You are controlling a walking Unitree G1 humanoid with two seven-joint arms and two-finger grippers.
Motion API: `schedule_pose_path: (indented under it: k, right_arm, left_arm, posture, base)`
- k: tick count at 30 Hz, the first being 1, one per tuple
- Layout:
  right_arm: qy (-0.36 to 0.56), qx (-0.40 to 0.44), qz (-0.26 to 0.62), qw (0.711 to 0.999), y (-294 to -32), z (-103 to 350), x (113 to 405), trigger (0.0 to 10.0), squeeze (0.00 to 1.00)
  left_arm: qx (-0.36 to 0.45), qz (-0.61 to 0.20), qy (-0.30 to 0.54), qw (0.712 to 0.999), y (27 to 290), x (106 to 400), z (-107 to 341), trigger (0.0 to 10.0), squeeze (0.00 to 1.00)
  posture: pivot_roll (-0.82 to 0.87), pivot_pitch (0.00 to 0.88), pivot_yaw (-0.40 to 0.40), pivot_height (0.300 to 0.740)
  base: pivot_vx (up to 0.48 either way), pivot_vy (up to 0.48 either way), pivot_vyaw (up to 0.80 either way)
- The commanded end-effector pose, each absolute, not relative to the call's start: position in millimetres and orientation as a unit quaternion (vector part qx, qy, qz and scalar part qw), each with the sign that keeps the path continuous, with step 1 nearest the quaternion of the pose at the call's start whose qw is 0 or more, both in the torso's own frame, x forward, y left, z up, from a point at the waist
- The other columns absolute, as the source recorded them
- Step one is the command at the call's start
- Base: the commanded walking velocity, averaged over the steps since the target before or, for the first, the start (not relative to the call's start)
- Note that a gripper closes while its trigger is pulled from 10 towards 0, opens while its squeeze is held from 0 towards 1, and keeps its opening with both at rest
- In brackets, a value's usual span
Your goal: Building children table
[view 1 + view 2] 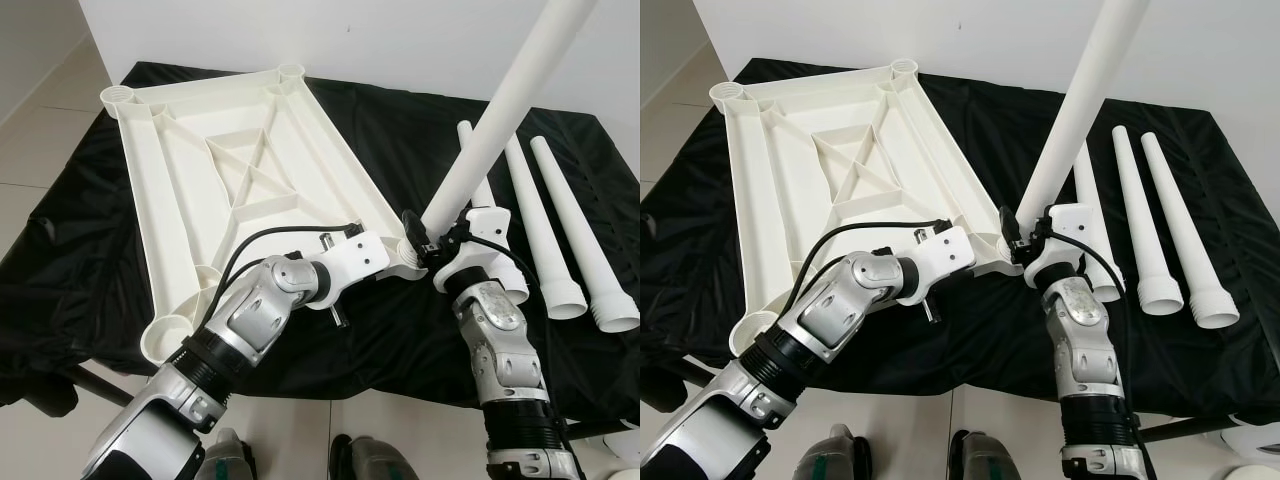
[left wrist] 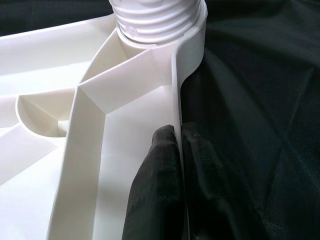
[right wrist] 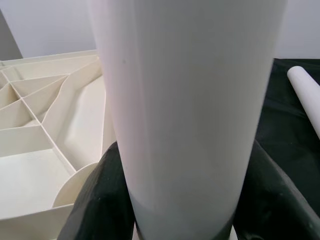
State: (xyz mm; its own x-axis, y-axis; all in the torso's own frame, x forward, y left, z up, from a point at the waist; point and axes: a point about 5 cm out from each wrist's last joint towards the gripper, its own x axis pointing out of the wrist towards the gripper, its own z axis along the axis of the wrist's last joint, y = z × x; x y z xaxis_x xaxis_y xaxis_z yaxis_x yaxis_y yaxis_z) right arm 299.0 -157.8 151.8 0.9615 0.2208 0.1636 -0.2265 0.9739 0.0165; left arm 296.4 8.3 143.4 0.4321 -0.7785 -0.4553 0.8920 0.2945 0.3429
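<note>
Level, right claw (image 3: 180,200) (clamping leg (image 1: 500,120))

One tabletop (image 1: 240,170), four table legs (image 1: 510,110)

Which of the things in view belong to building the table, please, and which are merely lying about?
In the job:
- upturned tabletop, its rim pinched by the left gripper
- leg in the right gripper, at a corner socket
- three spare legs

Lying about:
- black cloth
- white object on the floor

left gripper (image 2: 177,145) clamped, right gripper (image 3: 185,175) clamped
</note>
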Motion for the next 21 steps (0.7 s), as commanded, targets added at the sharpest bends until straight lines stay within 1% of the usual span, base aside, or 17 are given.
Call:
schedule_pose_path:
  k: [1,4,6,8,9,11,18,19,20,21]
  right_arm:
    - [-0.109,0.044,0.14,0.983,-135,163,295,10.0,0.0]
    - [-0.114,0.052,0.131,0.983,-131,165,293,10.0,0.0]
    - [-0.12,0.071,0.103,0.985,-124,168,290,10.0,0.0]
    - [-0.116,0.089,0.051,0.988,-124,169,289,10.0,0.0]
    - [-0.116,0.089,0.051,0.988,-124,169,289,10.0,0.0]
    - [-0.107,0.095,0.025,0.989,-123,167,289,10.0,0.0]
    - [-0.104,0.088,0.008,0.991,-122,166,289,10.0,0.0]
    - [-0.103,0.091,0.007,0.99,-123,166,289,10.0,0.49]
    - [-0.103,0.093,0.007,0.99,-124,166,290,10.0,0.49]
    - [-0.104,0.092,0.003,0.99,-125,166,289,10.0,1.0]
  left_arm:
    - [0.293,-0.518,0.1,0.797,7,295,139,10.0,0.0]
    - [0.294,-0.518,0.1,0.797,7,295,139,10.0,0.0]
    - [0.294,-0.517,0.099,0.798,7,295,139,10.0,0.0]
    - [0.295,-0.515,0.099,0.799,8,296,139,10.0,0.0]
    - [0.295,-0.515,0.099,0.799,8,296,139,10.0,0.0]
    - [0.295,-0.514,0.099,0.8,8,296,139,10.0,0.0]
    - [0.295,-0.515,0.1,0.799,9,295,138,10.0,0.0]
    - [0.296,-0.515,0.1,0.798,9,295,138,10.0,0.0]
    - [0.296,-0.515,0.1,0.798,9,295,137,10.0,0.0]
    - [0.296,-0.515,0.1,0.798,9,295,137,10.0,0.0]
  posture:
    - [-0.04,0.019,-0.038,0.74]
    - [-0.04,0.016,-0.038,0.74]
    - [-0.04,0.01,-0.043,0.74]
    - [-0.04,0.006,-0.049,0.74]
    - [-0.04,0.006,-0.049,0.74]
    - [-0.04,0.004,-0.05,0.74]
    - [-0.04,0.0,-0.048,0.74]
    - [-0.04,0.0,-0.047,0.74]
    - [-0.04,0.0,-0.047,0.74]
    - [-0.04,0.0,-0.048,0.74]
  base:
    - [0.0,0.0,0.0]
    - [0.0,0.0,0.0]
    - [0.0,0.0,0.0]
    - [0.0,0.0,0.0]
    - [0.0,0.0,0.0]
    - [0.0,0.0,0.0]
    - [0.0,0.0,0.0]
    - [0.0,0.0,0.0]
    - [0.0,0.0,0.0]
    - [0.0,0.0,0.0]
